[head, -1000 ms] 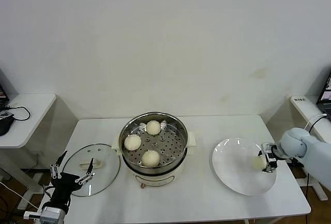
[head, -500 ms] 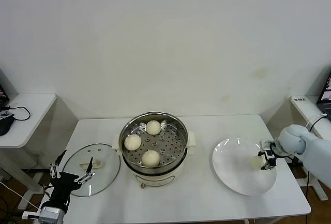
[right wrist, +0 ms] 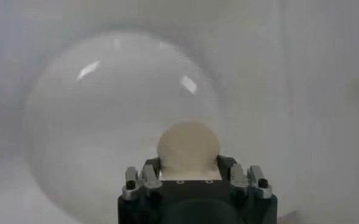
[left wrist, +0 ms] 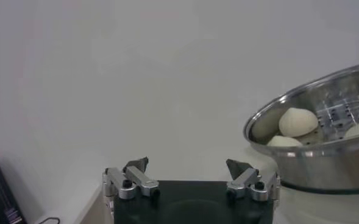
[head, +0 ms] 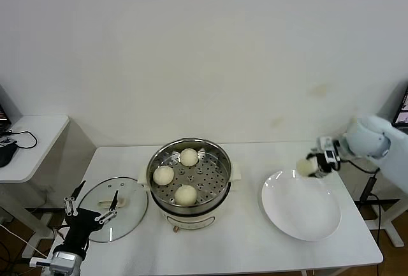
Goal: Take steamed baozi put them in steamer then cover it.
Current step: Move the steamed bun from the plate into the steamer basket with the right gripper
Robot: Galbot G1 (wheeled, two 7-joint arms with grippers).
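Nearest me, high above the table's front corner, the left gripper (head: 89,213) waits with its fingers spread wide and nothing between them. Just beyond its fingertips lies the round clear glass lid with the cream bar handle (head: 113,206), flat on the white table (head: 242,250). Past the lid, toward the right arm, stands the shiny steel steamer on its cream base (head: 189,175), uncovered, with three smooth cream-white buns (head: 185,194) resting on the perforated tray. Farther over, the right gripper (head: 312,166) is clamped on the fourth round cream-white bun (head: 305,167), held in the air above the far rim of the flat white plate (head: 299,206), which lies bare beneath it. By my reckoning three buns are in; this last one must go across into the steamer, and the lid is not yet on.
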